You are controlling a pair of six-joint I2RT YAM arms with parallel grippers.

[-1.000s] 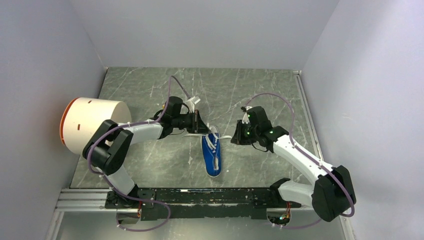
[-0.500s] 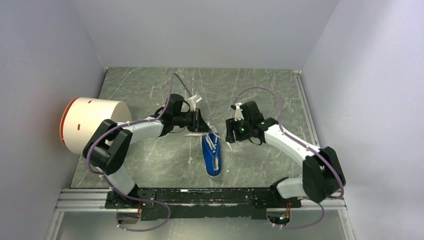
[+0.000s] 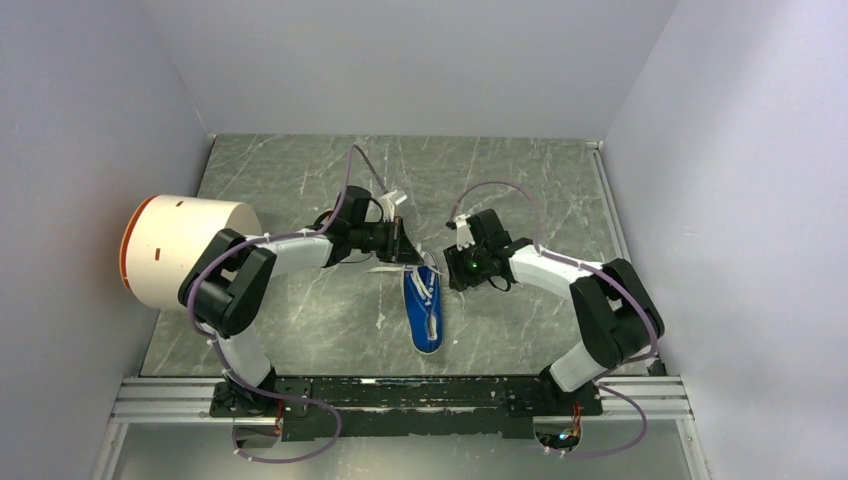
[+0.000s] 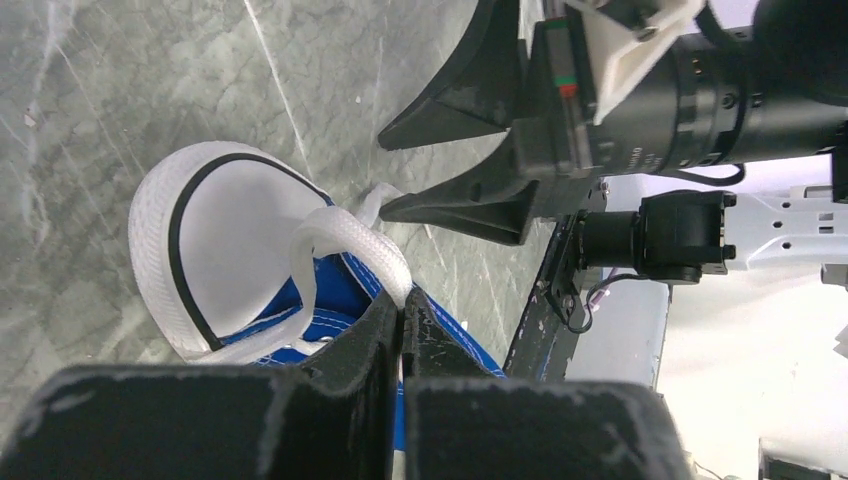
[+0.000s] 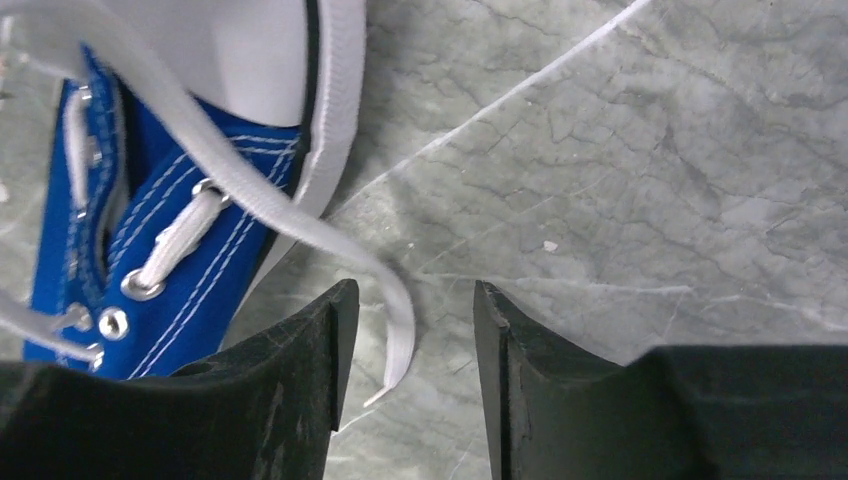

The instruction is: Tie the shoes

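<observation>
Counter: a dark green counter [image 3: 300, 180] with a marble pattern and pale veins; all the things below are on it.
Cylinder: a big white cylinder with an orange rim [image 3: 185, 250], lying on its side at the left edge of the counter, well apart from the sneaker.
Arms: the left arm [image 3: 290, 255] and the right arm [image 3: 560, 275], both white with black joints, reach toward the middle of the counter and come close together at the far end of the sneaker.
Sneaker: a small blue canvas sneaker with a white sole edge [image 3: 424, 312], resting on its sole in the middle of the counter, its length running from the arm bases toward the back. Its white rubber toe cap [image 4: 240, 250] shows close to the fingers in both wrist views.
Left pincer: the left pincer [image 4: 402, 320] is clenched, jaws pressed together just above the blue upper, grasping the flat white lace [image 4: 350, 240], which crosses the toe cap and goes in between the jaws.
Right pincer: the right pincer [image 5: 415, 300] is released, jaws apart, low over the counter just beside the sole edge; it grasps nothing.
Lace end: a free lace end [image 5: 395, 340] runs over the sole edge onto the counter and lies between the right jaws, nearer to one of them.
</observation>
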